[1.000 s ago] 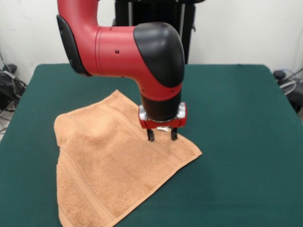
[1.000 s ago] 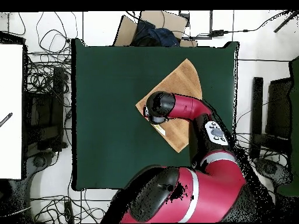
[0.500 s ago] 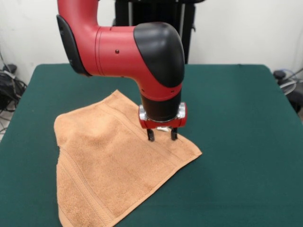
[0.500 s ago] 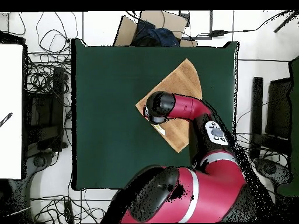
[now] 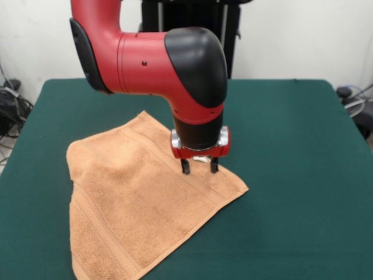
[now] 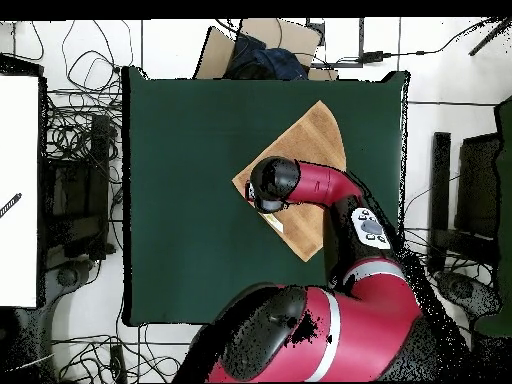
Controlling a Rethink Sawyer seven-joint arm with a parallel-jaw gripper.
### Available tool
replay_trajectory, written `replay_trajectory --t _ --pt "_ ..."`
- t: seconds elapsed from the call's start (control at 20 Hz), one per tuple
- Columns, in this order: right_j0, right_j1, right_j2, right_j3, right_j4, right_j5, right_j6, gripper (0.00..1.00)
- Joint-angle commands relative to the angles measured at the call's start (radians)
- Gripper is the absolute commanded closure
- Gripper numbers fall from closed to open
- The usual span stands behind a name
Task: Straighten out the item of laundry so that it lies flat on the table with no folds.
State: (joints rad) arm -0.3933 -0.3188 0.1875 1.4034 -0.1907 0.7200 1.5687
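Towel (image 5: 134, 204): orange-brown terry, lying on the green table (image 5: 291, 175), near-left of centre, spread with a rounded fold at its left edge. Hand (image 5: 199, 167): fingers spread, tips down on the towel's far-right border band.

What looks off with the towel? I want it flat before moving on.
The towel is not fully flat: a soft ridge bulges near its middle, and its left edge kinks inward as if tucked under. It lies skewed on the table. The open gripper is down on it.
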Motion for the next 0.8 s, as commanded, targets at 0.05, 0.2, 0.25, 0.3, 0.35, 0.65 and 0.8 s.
replay_trajectory --t 0.05,0.2,0.25,0.3,0.35,0.65,0.8 --pt "0.008 0.045 0.006 0.035 -0.037 -0.116 0.101 0.00" --pt "0.009 0.047 0.005 0.033 -0.038 -0.118 0.102 0.00" --pt "0.010 0.047 0.004 0.032 -0.038 -0.119 0.103 0.00" --pt "0.010 0.047 0.004 0.033 -0.039 -0.120 0.104 0.00" --pt "0.010 0.046 0.003 0.033 -0.039 -0.122 0.104 0.00" --pt "0.028 0.036 -0.013 0.057 -0.033 -0.155 0.144 1.00" --pt "0.040 0.027 -0.023 0.071 -0.029 -0.165 0.163 1.00"
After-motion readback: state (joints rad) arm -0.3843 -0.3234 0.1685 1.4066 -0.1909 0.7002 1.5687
